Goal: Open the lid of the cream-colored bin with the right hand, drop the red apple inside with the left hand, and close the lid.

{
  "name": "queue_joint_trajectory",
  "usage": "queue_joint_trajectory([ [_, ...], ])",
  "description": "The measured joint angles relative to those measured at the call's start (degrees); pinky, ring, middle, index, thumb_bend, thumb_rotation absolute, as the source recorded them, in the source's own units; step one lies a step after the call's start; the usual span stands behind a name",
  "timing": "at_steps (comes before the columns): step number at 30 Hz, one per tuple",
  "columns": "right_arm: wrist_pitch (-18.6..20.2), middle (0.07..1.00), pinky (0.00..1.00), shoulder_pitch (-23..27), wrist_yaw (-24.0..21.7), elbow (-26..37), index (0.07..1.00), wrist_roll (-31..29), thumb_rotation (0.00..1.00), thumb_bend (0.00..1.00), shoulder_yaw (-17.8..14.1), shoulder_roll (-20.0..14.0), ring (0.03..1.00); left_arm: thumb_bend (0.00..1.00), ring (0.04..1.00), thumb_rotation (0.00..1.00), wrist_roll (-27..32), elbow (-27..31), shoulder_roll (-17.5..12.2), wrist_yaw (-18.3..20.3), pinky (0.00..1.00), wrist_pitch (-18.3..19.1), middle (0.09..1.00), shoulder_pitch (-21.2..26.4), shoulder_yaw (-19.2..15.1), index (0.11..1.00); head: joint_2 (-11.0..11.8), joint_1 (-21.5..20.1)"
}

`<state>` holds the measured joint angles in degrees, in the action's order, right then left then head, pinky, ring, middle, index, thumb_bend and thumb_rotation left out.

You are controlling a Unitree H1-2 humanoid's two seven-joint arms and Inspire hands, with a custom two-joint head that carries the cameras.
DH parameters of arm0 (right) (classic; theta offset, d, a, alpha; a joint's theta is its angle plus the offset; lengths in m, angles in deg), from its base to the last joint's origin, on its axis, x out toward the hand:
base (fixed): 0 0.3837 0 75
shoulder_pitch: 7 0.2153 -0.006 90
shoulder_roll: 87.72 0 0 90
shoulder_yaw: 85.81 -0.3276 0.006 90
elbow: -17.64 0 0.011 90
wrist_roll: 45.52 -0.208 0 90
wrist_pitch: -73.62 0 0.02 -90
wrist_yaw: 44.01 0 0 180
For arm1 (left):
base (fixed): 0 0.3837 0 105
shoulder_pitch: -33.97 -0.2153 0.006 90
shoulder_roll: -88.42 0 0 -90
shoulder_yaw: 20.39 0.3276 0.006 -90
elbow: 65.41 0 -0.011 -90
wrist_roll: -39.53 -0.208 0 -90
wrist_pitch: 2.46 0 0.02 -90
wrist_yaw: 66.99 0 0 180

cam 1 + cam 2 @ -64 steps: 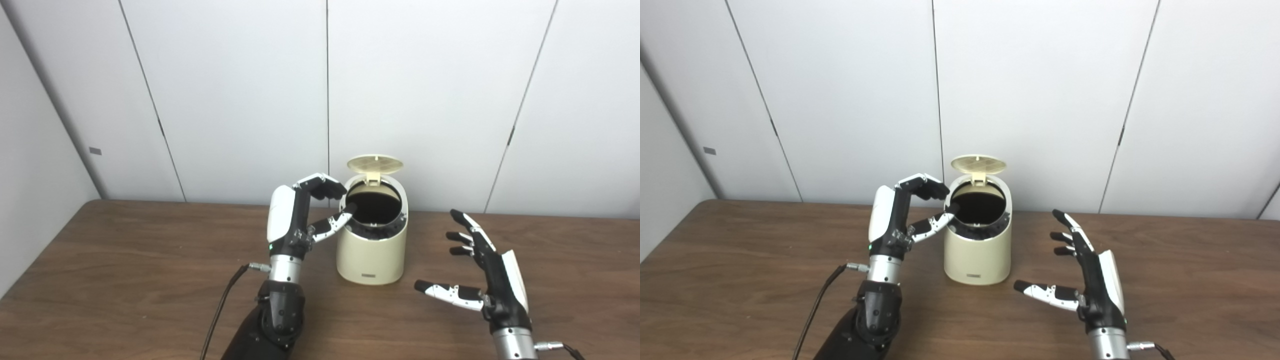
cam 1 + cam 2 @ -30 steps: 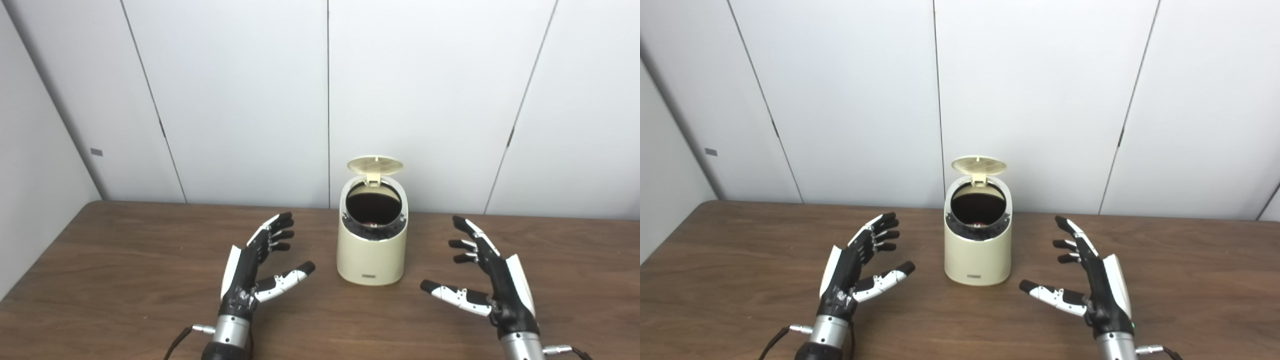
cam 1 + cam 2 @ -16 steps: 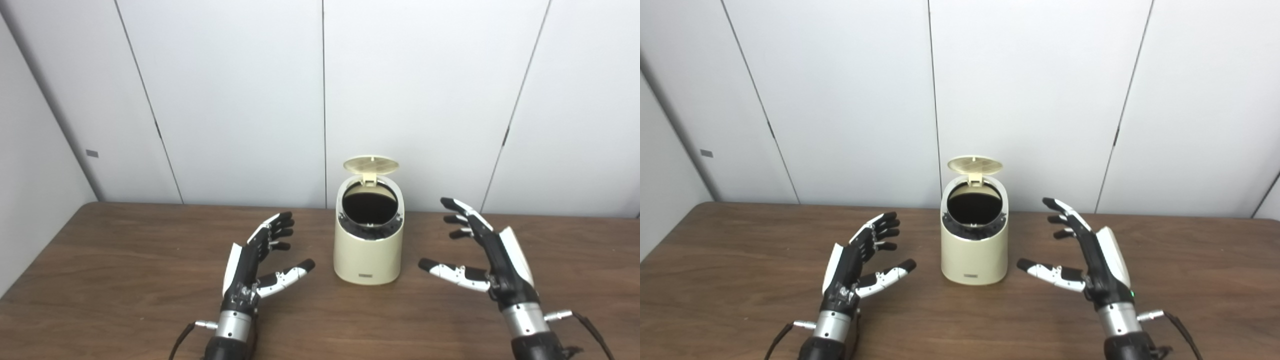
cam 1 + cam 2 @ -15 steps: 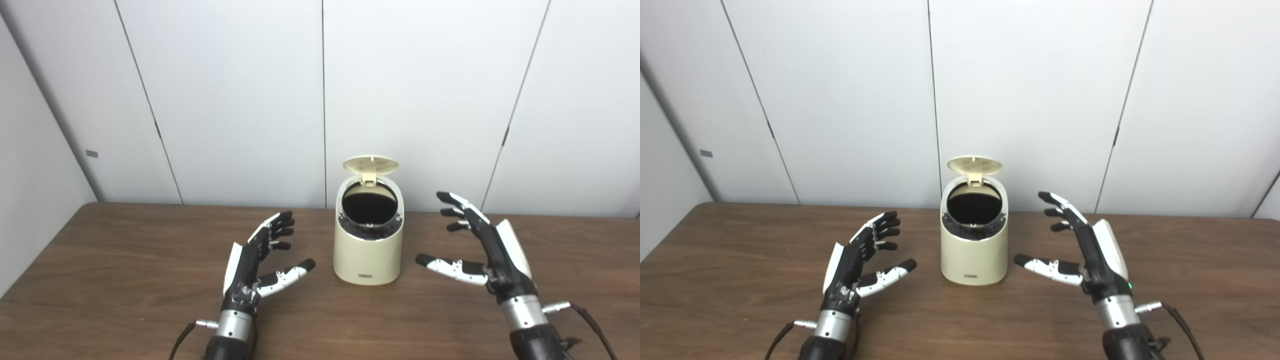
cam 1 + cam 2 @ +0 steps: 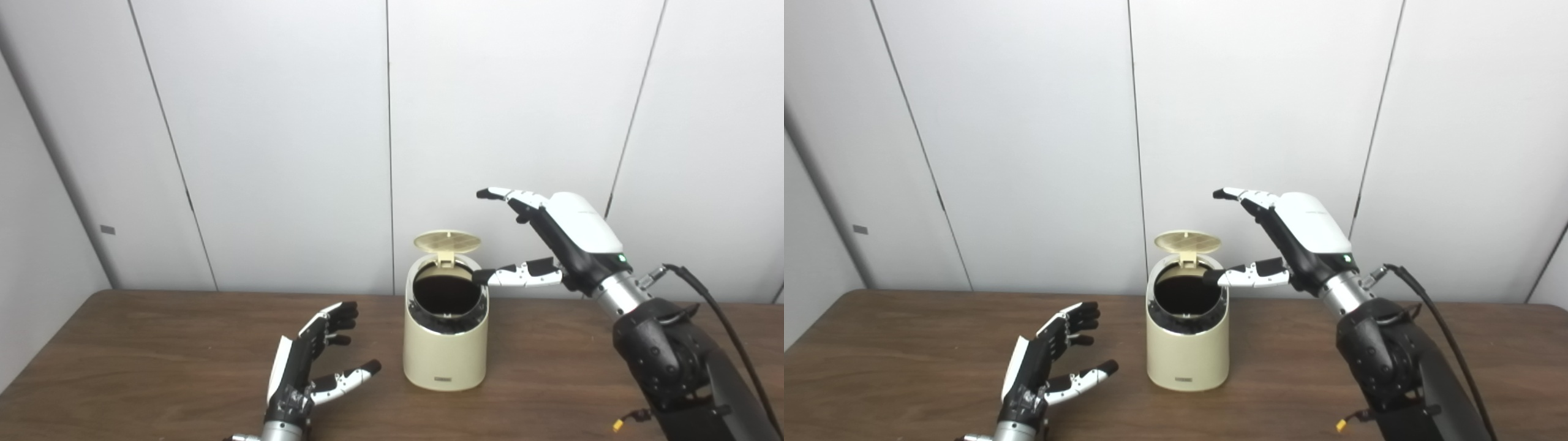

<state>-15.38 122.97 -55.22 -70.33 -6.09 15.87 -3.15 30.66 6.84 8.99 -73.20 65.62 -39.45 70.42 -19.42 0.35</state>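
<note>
Now the right hand (image 5: 551,236) hangs spread and empty, the raised lid (image 5: 446,242) just below its fingertips and the cream bin (image 5: 445,334) under its thumb. Swiping down carelessly could tip the bin. No apple shows; presumably it's inside. The left hand (image 5: 306,367) is held spread above the desk (image 5: 153,343).

I lifted my right hand (image 5: 551,236) up off the table (image 5: 153,355). Now it is high beside the bin (image 5: 446,343), near its lid (image 5: 447,241). My left hand (image 5: 306,367) came away from the bin and went down low.
</note>
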Motion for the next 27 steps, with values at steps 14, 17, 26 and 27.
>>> queue_joint_trajectory([
  [14, 0.9, 0.804, 0.82, 2.4, -3.6, -0.2, 0.824, 4.1, 0.56, 0.7, 2.0, -0.6, 0.886, 0.71, 0.762, 0.03, -0.6, 0.1, 0.0, 0.0, 0.68, 0.3, 0.775, 0.0, 0.2, 0.775, -0.9, 1.3],
  [17, 1.4, 0.787, 0.79, 2.6, -3.5, -0.2, 0.81, 7.9, 0.56, 0.7, 2.7, -0.6, 0.864, 0.71, 0.756, 0.03, -0.9, 0.2, 0.0, 0.0, 0.68, 0.4, 0.771, 0.0, 0.3, 0.773, -1.0, 1.4],
  [26, 0.5, 0.796, 0.86, 2.9, -3.5, -0.6, 0.81, 9.9, 0.56, 0.68, 2.9, -0.7, 0.888, 0.71, 0.753, 0.03, -2.3, 0.4, 0.2, -0.2, 0.67, 1.0, 0.772, 0.0, 0.2, 0.776, -0.8, 2.7],
  [27, 0.2, 0.801, 0.85, 2.9, -3.6, -0.8, 0.808, 9.6, 0.56, 0.67, 3.0, -0.8, 0.889, 0.71, 0.749, 0.03, -2.4, 0.4, 0.2, -0.1, 0.67, 1.0, 0.768, 0.0, 0.2, 0.774, -0.8, 2.8],
])
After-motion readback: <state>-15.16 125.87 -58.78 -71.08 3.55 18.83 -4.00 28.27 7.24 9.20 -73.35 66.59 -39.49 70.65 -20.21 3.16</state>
